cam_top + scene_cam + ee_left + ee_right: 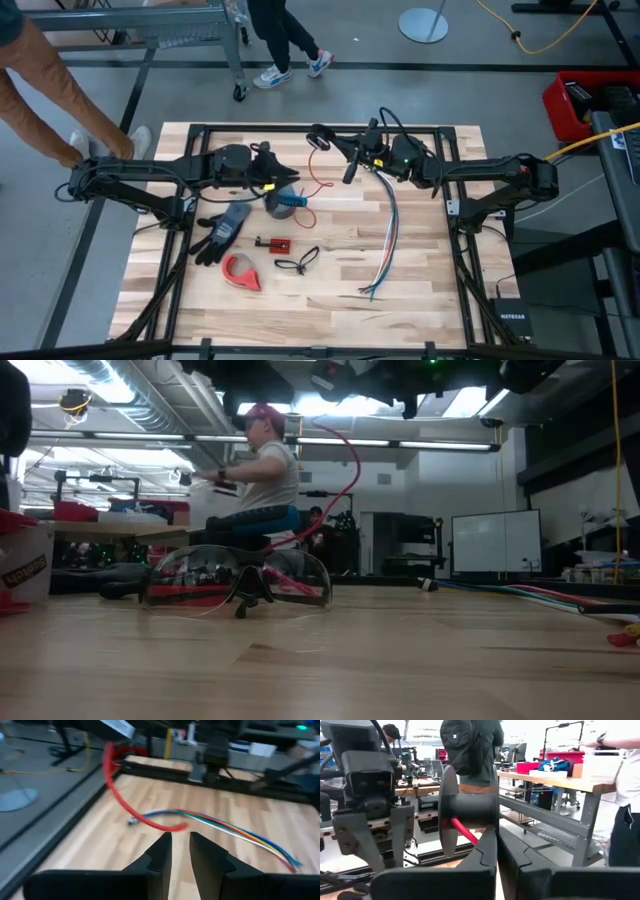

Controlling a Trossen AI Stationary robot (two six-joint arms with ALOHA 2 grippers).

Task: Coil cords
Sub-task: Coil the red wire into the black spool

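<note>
Table (pixel 420 280): multicolour wire bundle (pixel 388 240) lies on R half. R gripper (pixel 322 137) at far edge, fingers clamped on black spool (pixel 470 810) w/ red cord (pixel 318 175) trailing off. L gripper (pixel 290 180) mid-table, fingers slightly apart, holding nothing.

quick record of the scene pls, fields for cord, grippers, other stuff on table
cord: red cord, a loose loop between the arms, running from a black spool
left gripper: slightly open, empty, near the cord's end
right gripper: right behind the spool
other: multicoloured wire bundle, grey tape roll, glove, safety glasses
people: beyond the table
</note>
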